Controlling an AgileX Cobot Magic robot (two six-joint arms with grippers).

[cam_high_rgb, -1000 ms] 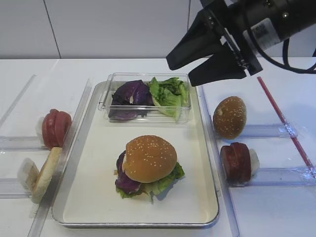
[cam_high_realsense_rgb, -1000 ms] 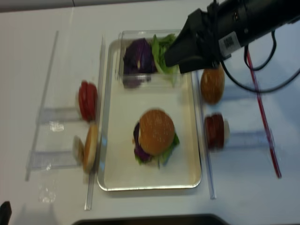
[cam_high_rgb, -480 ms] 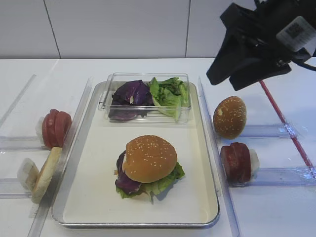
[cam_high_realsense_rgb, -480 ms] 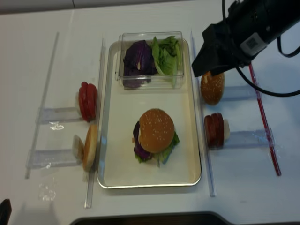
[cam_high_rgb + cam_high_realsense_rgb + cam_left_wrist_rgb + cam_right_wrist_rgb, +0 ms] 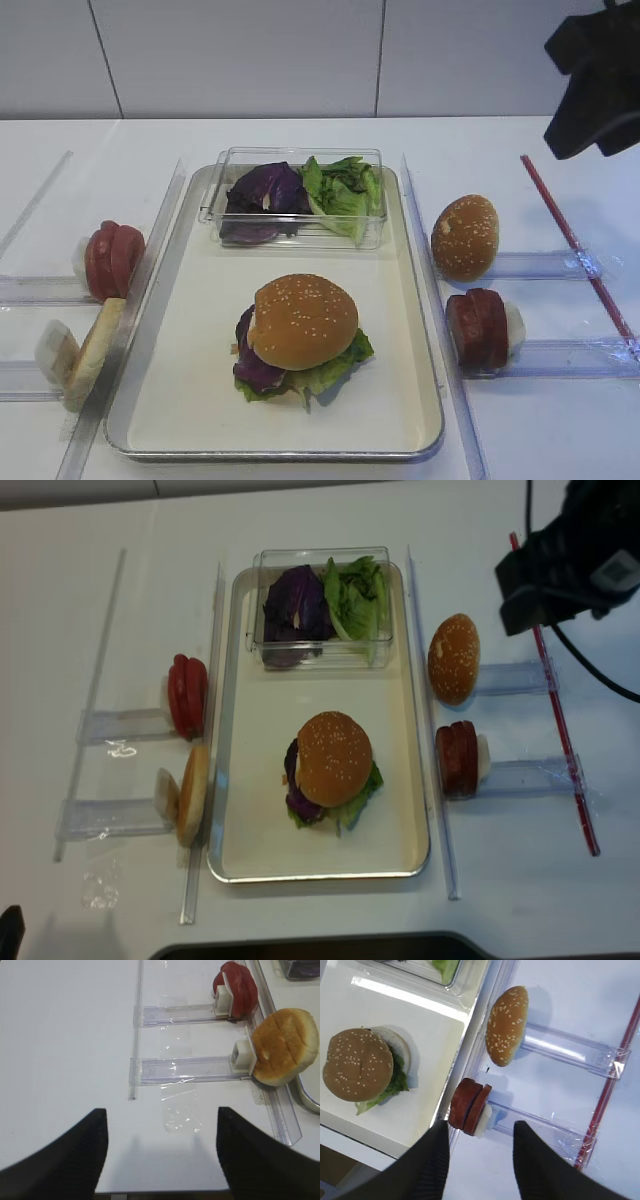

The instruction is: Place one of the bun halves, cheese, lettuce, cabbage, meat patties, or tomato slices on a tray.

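right gripper (image 5: 479,1170): in the right wrist view we see only two dark blurred fingers, cut off by the bottom edge; in the high view the arm is a black shape cropped at the top right corner, jaws hidden.
left gripper (image 5: 160,1152): only two dark out-of-focus fingers at the bottom edge of the left wrist view; bases cropped.
burger stack (image 5: 300,335): sesame bun top covers the layers; we make out only purple and green leaf edges and a pale bun edge, the rest hidden.
clear plastic box (image 5: 447,972): cropped by the top edge in the right wrist view.
tray (image 5: 307,1100): only a corner of the rim shows in the left wrist view.
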